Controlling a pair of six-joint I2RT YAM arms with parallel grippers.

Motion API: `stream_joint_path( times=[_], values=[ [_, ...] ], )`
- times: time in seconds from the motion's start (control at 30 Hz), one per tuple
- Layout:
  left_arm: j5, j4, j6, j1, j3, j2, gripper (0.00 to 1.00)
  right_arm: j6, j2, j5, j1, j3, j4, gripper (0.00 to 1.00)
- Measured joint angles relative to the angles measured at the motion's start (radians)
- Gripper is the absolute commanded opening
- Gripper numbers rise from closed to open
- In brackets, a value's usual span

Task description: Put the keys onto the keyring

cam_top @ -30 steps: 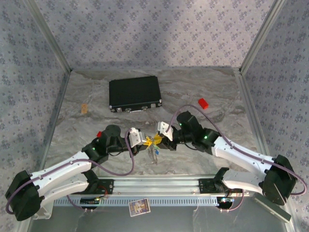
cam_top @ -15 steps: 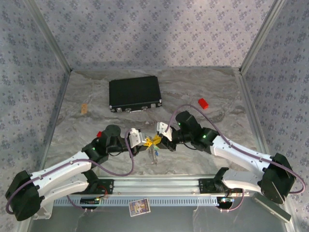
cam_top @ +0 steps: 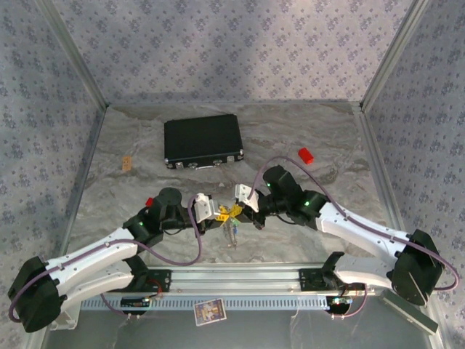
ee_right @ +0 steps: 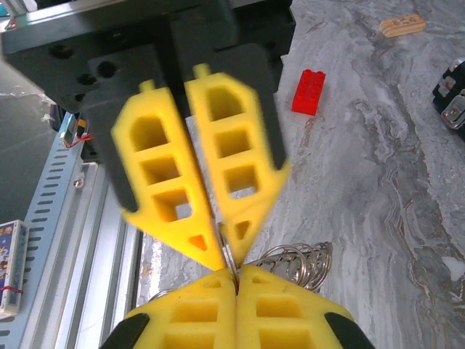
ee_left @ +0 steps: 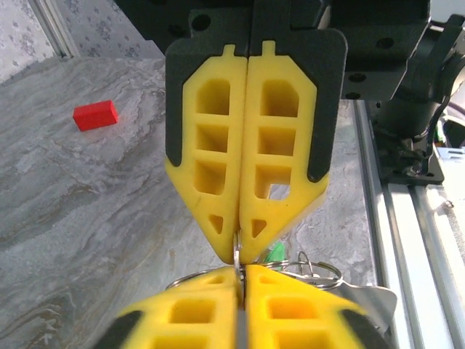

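Right now both tools meet tip to tip over the middle of the bench (cam_top: 320, 138). My right pincer (cam_top: 240, 211) is fully together, nipping a thin wire of the keyring (ee_right: 227, 254) at the very points of its fingers. My left pincer (cam_top: 220, 214) comes in from the opposite side. Its fingers are almost together, with the same wire caught between the tips, and its picture from the right wrist is blurred.

I judge the step in hand to be prising the ring's coils apart so a key can slide on. To do that well, I would keep one side clamped hard and work only the other. I would pull along the wire rather than across it, so it does not spring out of the narrow tips. Small motions are best, because the grip area is tiny.

From both wrists the wire stands edge-on, running up and down between the facing tips, and loose metal coils spill off to one side. A green key head (ee_left: 276, 253) peeks just beside them. From above, the blue key (cam_top: 233, 231) trails from the meeting point, its long axis aimed at the near rail. I cannot tell whether it hangs free or rests on the bench.
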Motion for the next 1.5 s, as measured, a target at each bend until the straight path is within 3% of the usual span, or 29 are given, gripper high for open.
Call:
stream_joint_path(
  times=[0.3, 0.67, 0.73, 0.8, 1.0, 1.5],
  values=[
    [-0.025, -0.108, 0.041, 0.000, 0.046, 0.000, 0.21, -0.090, 0.043, 0.052, 0.032, 0.106, -0.164, 0.00],
    [-0.022, -0.157, 0.075, -0.001, 0.063, 0.001, 0.00, -0.157, 0.090, 0.102, 0.057, 0.189, -0.265, 0.00],
    [-0.021, -0.157, 0.075, -0.001, 0.063, 0.000, 0.00, -0.160, 0.089, 0.101, 0.057, 0.189, -0.266, 0.09],
    [-0.021, -0.150, 0.074, -0.001, 0.063, -0.002, 0.00, -0.154, 0.079, 0.098, 0.051, 0.177, -0.249, 0.18],
    [-0.025, -0.106, 0.052, -0.001, 0.038, -0.018, 0.00, -0.091, -0.024, 0.035, 0.000, 0.050, -0.121, 0.27],
    [-0.002, -0.042, 0.029, -0.001, 0.015, -0.021, 0.00, 0.008, -0.022, -0.014, -0.003, -0.008, 0.050, 0.21]
  ],
)
